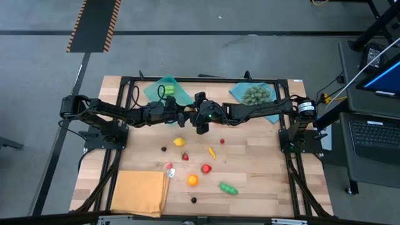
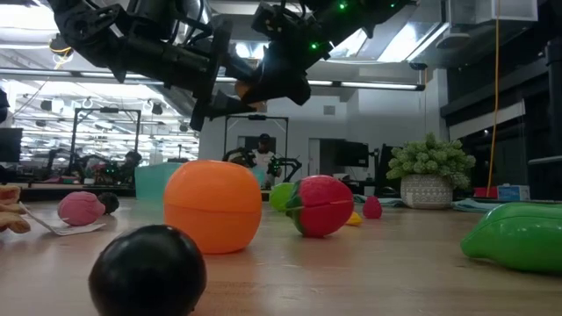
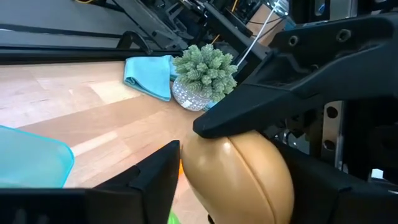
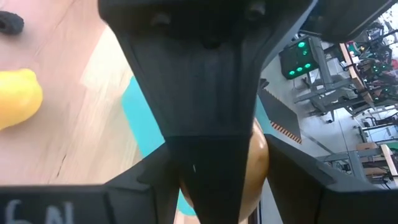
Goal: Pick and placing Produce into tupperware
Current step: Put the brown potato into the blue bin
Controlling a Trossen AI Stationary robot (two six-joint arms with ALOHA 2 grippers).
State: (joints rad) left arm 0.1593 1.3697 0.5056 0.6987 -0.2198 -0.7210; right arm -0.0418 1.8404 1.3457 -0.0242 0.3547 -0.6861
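Both arms meet above the table's middle, over the wood just beside the tray. My left gripper [image 1: 182, 115] is closing on one tan rounded toy [image 3: 242, 177] and my right gripper is shut on it. The teal tupperware tray [image 1: 167, 92] lies flat near the far edge with a green piece [image 1: 167, 89] in it. Loose produce rests on the wood nearer me: a yellow lemon [image 1: 179, 142], a red fruit [image 1: 206, 168], an orange [image 1: 192, 180], a green pod [image 1: 228, 188] and dark berries [image 1: 164, 149]. My left gripper is closing around the tan toy's rounded sides [image 3: 189, 171], coming level from the table's left; the toy is lifted clear. My right gripper comes from the table's right, one finger [image 3: 273, 93] lying on the toy's top [image 3: 249, 140]; the other finger is hidden behind the toy.
An orange-tan mat [image 1: 140, 190] covers the near left corner. A bushy grey-green cluster [image 1: 257, 95] stands on a blue cloth [image 1: 273, 112] at the far right. Free wood lies along the table's left and right sides.
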